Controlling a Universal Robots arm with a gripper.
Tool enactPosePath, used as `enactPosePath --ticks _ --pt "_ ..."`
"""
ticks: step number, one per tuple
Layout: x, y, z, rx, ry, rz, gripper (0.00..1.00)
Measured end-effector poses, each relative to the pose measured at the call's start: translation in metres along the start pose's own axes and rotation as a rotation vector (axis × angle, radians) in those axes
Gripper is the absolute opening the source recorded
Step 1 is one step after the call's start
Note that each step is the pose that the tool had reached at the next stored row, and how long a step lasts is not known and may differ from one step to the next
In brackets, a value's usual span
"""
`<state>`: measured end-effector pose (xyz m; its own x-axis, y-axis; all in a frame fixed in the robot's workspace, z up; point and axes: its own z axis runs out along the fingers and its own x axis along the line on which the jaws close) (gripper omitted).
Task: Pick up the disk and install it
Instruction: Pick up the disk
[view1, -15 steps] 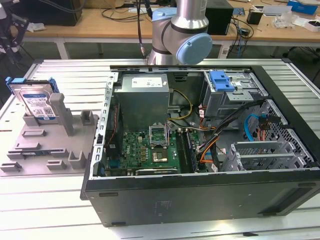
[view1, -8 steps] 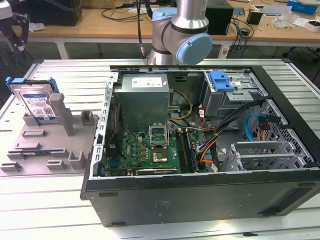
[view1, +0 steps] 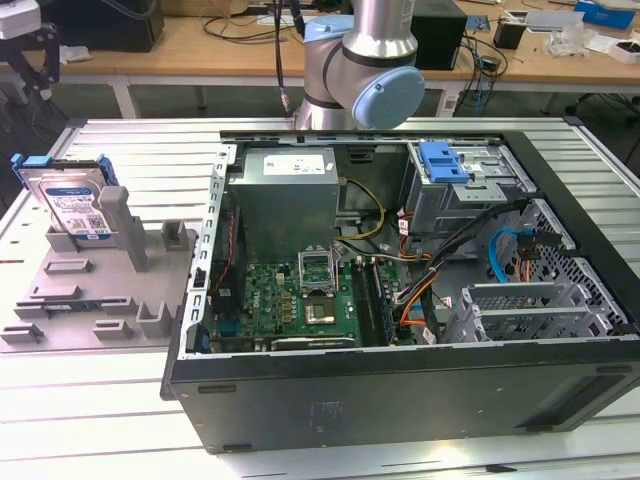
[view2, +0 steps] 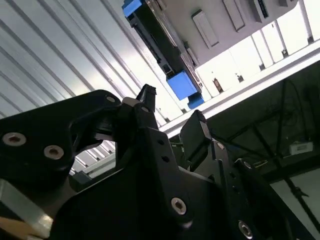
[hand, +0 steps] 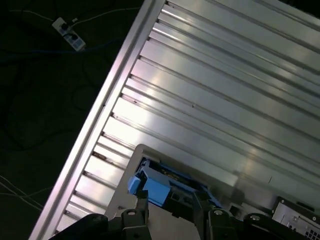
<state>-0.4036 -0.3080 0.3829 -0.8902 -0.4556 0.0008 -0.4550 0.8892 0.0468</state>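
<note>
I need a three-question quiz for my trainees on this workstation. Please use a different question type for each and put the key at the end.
1. True or false: the disk already sits inside the computer case.
2. Multiple choice: in the second wrist view, the gripper is A) shut on the disk, B) open and holding nothing, C) shut on a cable.
3. Short answer: what does the disk stand upright in, at the exterior view's left?

Key
1. False. It stands outside the case.
2. B
3. The grey holder on the ribbed table.
</note>
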Motion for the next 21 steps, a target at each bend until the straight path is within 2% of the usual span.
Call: enactPosePath --ticks 8,12,20,21 --pt "0.0000 0.0000 0.0003 0.0001 0.0072 -0.154 0.48" --pt "0.0000 0.0000 0.0004 0.0002 0.0125 -0.264 0.48" --pt "0.0000 -0.0001 0.0008 0.0002 0.0199 -0.417 0.48" --pt "0.0000 -0.0001 0.0008 0.0001 0.0216 -0.446 0.48"
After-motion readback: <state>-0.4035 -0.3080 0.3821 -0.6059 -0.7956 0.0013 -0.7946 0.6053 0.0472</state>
